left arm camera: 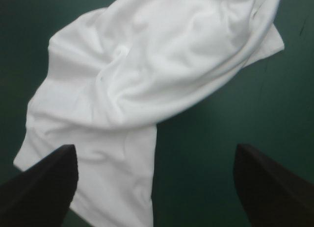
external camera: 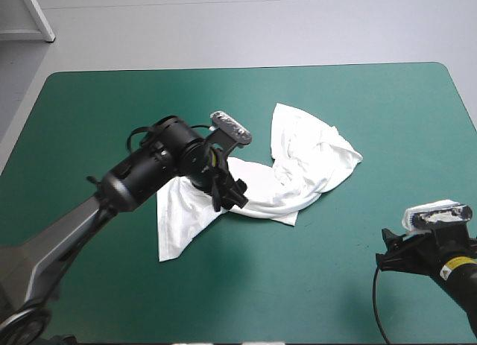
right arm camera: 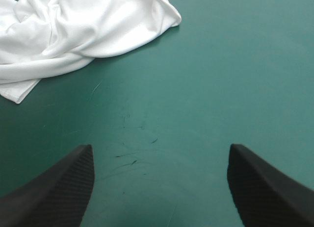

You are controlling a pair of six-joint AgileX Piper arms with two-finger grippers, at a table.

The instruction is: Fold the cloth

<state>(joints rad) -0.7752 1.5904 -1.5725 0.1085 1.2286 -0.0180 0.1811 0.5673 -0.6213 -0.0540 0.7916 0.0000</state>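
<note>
Here the T-shirt (external camera: 305, 162) lies crumpled in the middle of the desk (external camera: 89, 106), the left gripper (external camera: 231, 194) over its near-left part with jaws apart, the right gripper (right arm camera: 160, 147) well apart by the near-right corner, jaws also apart over bare cover (right arm camera: 221, 65).

table (external camera: 89, 106): teal-green | floor (external camera: 261, 24): pale grey | white furniture edge (external camera: 35, 13): beyond far-left corner

You can read no text here: the yellow label (external camera: 451, 269) on the right arm (external camera: 463, 284) is too small.
</note>
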